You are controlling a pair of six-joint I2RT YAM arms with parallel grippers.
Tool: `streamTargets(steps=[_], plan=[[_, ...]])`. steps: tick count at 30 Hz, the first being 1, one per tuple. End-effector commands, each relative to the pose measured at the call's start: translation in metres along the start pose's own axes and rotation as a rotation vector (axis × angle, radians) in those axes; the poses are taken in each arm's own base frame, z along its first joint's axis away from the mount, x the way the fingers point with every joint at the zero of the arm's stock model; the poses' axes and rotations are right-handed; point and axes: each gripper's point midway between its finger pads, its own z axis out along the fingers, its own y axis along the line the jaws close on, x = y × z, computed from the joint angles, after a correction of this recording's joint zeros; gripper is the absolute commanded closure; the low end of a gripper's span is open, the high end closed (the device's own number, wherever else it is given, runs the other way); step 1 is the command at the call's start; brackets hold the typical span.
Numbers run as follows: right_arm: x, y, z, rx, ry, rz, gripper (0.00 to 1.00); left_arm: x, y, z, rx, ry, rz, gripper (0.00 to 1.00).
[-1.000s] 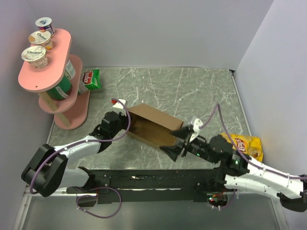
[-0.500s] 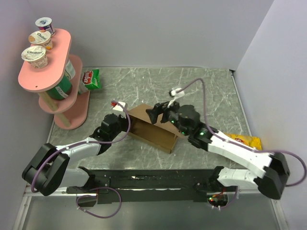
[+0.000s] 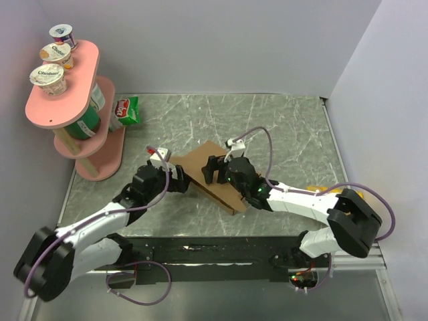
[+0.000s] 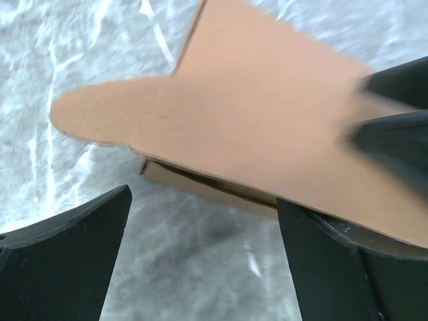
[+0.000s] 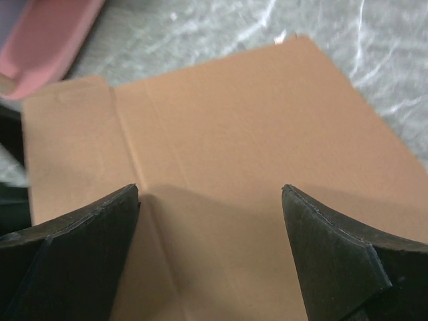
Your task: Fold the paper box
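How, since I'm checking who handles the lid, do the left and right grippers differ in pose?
The left gripper sits at the paper box's left edge, partly over the table; the right gripper hangs above the box's flat top panel. The left gripper faces the rounded flap; the right gripper looks down on a creased panel. Shared: both stand wide open, neither clamping cardboard.

The paper box point(image 3: 212, 177) has both arms crowding it. The left fingers point(image 4: 63, 267) stand wide apart at its left edge, the right fingers point(image 5: 73, 247) wide apart over its top. Behind the box the surface point(image 3: 281, 127) is bare. The pink shelf point(image 3: 63, 103) and a green bag point(image 3: 126, 111) block the far left. The right arm point(image 3: 301, 200) lies across the near right.
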Motion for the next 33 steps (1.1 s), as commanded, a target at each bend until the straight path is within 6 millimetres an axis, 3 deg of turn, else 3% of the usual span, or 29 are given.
streamTargets(steps=[1, 3, 7, 8, 13, 15, 18, 19, 21, 22, 24, 25, 26, 28, 33], plan=[[0.017, -0.011, 0.009, 0.053, 0.007, 0.035, 0.06, -0.005, -0.018, -0.023, 0.075, 0.004, -0.050, 0.03], [0.022, -0.013, 0.011, 0.062, 0.015, 0.037, 0.06, -0.001, -0.021, -0.031, 0.094, 0.012, -0.076, 0.02], [0.037, -0.020, 0.020, 0.087, 0.047, 0.020, 0.06, -0.013, -0.024, -0.055, 0.094, -0.041, -0.157, 0.03], [0.041, -0.022, 0.021, 0.091, 0.054, 0.015, 0.06, -0.005, -0.017, -0.060, 0.051, -0.010, -0.176, 0.04], [0.061, -0.032, 0.026, 0.116, 0.087, 0.007, 0.06, -0.044, -0.002, -0.095, -0.059, -0.153, -0.267, 0.01], [0.068, -0.034, 0.029, 0.123, 0.097, -0.005, 0.06, -0.063, -0.009, -0.099, -0.025, -0.217, -0.264, 0.01], [0.078, -0.041, 0.031, 0.151, 0.125, -0.033, 0.06, -0.082, -0.022, -0.081, 0.008, -0.213, -0.219, 0.01], [0.082, -0.043, 0.031, 0.156, 0.133, -0.035, 0.06, -0.071, -0.020, -0.059, -0.013, -0.136, -0.186, 0.01], [0.089, -0.049, 0.030, 0.174, 0.145, -0.043, 0.06, -0.088, -0.035, -0.040, 0.046, -0.128, -0.164, 0.02], [0.095, -0.051, 0.028, 0.173, 0.158, -0.044, 0.06, -0.088, -0.037, -0.018, 0.063, -0.115, -0.133, 0.04], [0.100, -0.055, 0.027, 0.187, 0.167, -0.050, 0.06, -0.104, -0.038, 0.001, 0.099, -0.132, -0.118, 0.12], [0.102, -0.058, 0.026, 0.196, 0.169, -0.056, 0.06, -0.095, -0.029, 0.023, 0.089, -0.096, -0.112, 0.15], [0.102, -0.059, 0.025, 0.195, 0.170, -0.057, 0.06, -0.103, -0.016, 0.033, 0.071, -0.097, -0.126, 0.17], [0.100, -0.058, 0.023, 0.189, 0.171, -0.065, 0.06, -0.083, -0.008, 0.054, 0.108, -0.012, -0.160, 0.27], [0.091, -0.050, 0.018, 0.136, 0.148, -0.084, 0.02, -0.067, 0.002, 0.079, 0.137, 0.001, -0.166, 0.34]])
